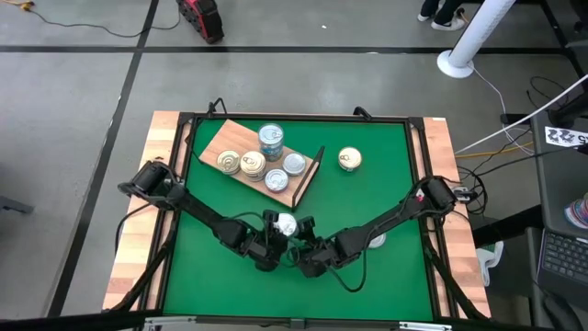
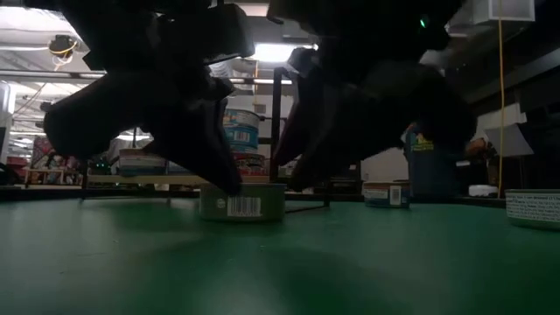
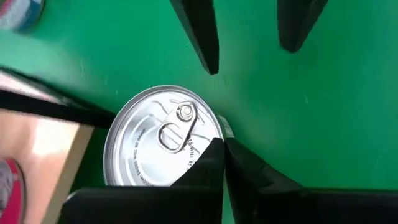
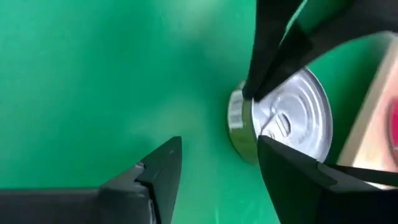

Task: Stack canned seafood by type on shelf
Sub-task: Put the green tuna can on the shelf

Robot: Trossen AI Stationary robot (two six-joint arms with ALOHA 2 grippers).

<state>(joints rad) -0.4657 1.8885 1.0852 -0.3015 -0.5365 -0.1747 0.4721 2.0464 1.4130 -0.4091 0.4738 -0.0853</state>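
High view: both grippers meet at one silver-topped tin (image 1: pixel 286 223), lower centre.
Left gripper (image 1: pixel 274 230) stands shut and right gripper (image 1: pixel 301 237) part open, straddling it, apparently to grasp.

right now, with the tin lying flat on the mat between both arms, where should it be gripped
Take the tin by its low round side wall, jaws on opposite sides, coming straight down: it lies flat, pull-tab up. The open right gripper sits beside it; the left gripper crowds the other side.
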